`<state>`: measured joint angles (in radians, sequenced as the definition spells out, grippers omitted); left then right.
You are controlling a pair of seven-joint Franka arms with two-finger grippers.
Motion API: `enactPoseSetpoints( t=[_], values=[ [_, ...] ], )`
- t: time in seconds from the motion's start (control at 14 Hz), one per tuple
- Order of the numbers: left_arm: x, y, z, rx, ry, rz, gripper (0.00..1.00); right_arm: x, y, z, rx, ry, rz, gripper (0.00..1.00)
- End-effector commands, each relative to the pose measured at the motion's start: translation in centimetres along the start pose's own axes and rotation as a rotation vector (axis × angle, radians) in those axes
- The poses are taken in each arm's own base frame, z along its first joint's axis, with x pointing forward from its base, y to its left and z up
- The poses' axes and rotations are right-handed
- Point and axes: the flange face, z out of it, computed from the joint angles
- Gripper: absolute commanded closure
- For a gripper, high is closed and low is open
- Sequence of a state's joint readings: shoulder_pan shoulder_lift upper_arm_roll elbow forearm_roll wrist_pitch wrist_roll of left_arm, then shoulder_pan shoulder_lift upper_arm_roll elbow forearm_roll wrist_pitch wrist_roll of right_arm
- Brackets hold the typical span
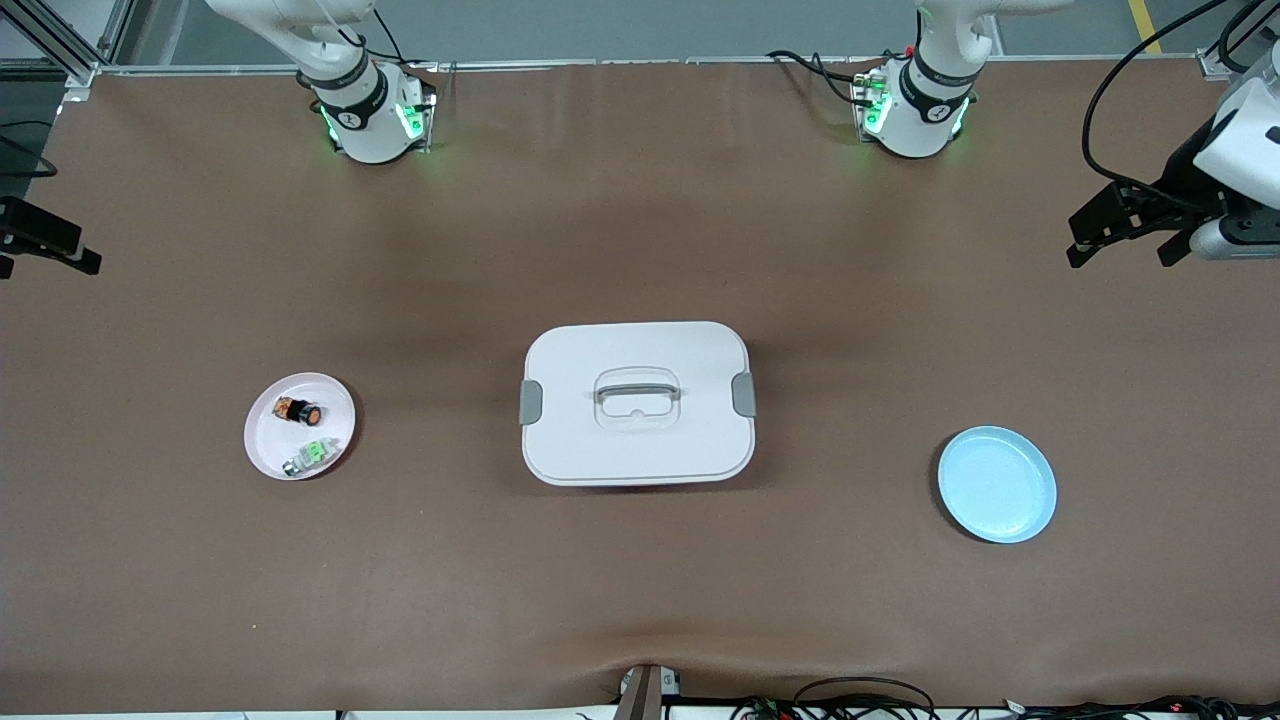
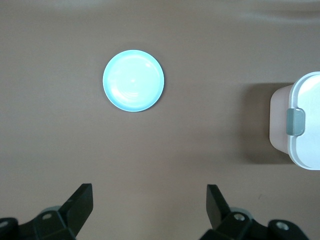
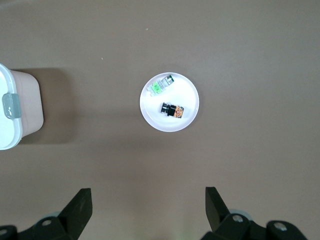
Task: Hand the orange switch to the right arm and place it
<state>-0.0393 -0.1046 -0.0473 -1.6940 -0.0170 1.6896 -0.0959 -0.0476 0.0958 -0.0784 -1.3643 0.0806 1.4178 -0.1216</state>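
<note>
The orange switch (image 1: 298,410), a tiny black cylinder with orange ends, lies on a small white plate (image 1: 268,452) toward the right arm's end of the table. It also shows in the right wrist view (image 3: 172,110) on that plate (image 3: 190,117). My right gripper (image 3: 148,202) is open and empty, high over the table edge at its own end (image 1: 45,262), apart from the plate. My left gripper (image 2: 150,200) is open and empty, high over the table at the left arm's end (image 1: 1120,250).
A small green-and-silver part (image 1: 308,455) lies on the same white plate, nearer the front camera than the switch. A white lidded box (image 1: 637,402) with a handle sits mid-table. A light blue plate (image 1: 997,484) lies toward the left arm's end.
</note>
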Motion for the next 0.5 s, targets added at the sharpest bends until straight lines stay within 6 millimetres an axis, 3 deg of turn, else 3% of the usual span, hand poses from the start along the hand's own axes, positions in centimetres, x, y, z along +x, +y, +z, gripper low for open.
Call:
enactPoseSetpoints(
  t=[0.0,0.43],
  values=[
    [0.25,0.29,-0.59,0.019,-0.002,0.002,0.00,-0.20,-2.02,0.27,-0.039,0.000,-0.015,0.00],
    [0.31,0.58,-0.49,0.014,-0.004,0.006,0.00,-0.01,-1.23,0.17,-0.053,0.011,0.008,0.00]
  ],
)
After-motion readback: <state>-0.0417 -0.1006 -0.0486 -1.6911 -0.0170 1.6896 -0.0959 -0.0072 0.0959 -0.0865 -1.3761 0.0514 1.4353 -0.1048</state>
